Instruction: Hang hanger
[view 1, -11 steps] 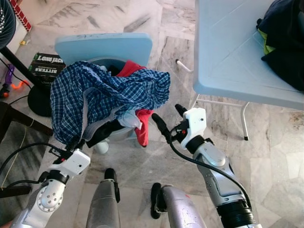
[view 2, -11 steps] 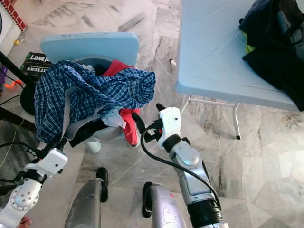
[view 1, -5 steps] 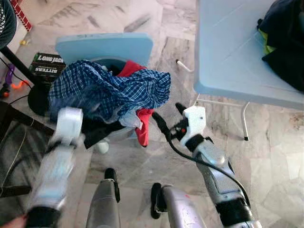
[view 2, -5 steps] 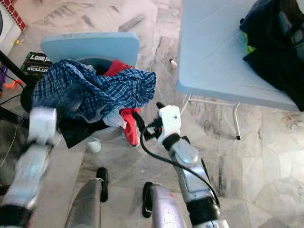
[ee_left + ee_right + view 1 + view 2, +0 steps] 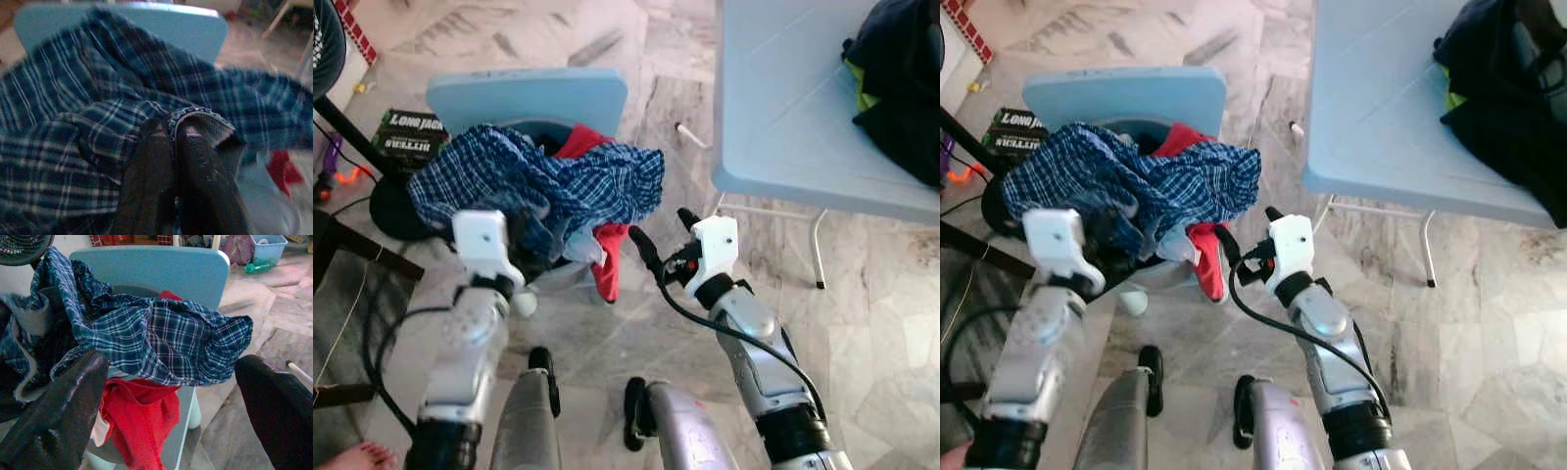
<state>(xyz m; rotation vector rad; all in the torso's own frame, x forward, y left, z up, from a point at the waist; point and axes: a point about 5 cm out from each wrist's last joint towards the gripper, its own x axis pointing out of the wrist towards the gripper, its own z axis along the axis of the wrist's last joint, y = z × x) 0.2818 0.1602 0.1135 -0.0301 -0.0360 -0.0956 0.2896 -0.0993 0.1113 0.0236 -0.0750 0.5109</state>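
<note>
Pinching the limp, light plaid shirt (image 5: pixel 548 186) heaped on the blue chair (image 5: pixel 529 98), my left hand (image 5: pixel 173 129) is clamped on a hem fold, my right hand (image 5: pixel 661 235) gapes beside it, no hanger visible.

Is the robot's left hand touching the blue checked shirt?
Touching. The left wrist view shows the left gripper with its fingers closed on a fold of the blue checked shirt.

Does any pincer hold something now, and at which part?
The left pincer is shut on the plaid shirt, pinching a hemmed edge of the cloth. The right pincer is open and holds nothing.
</note>
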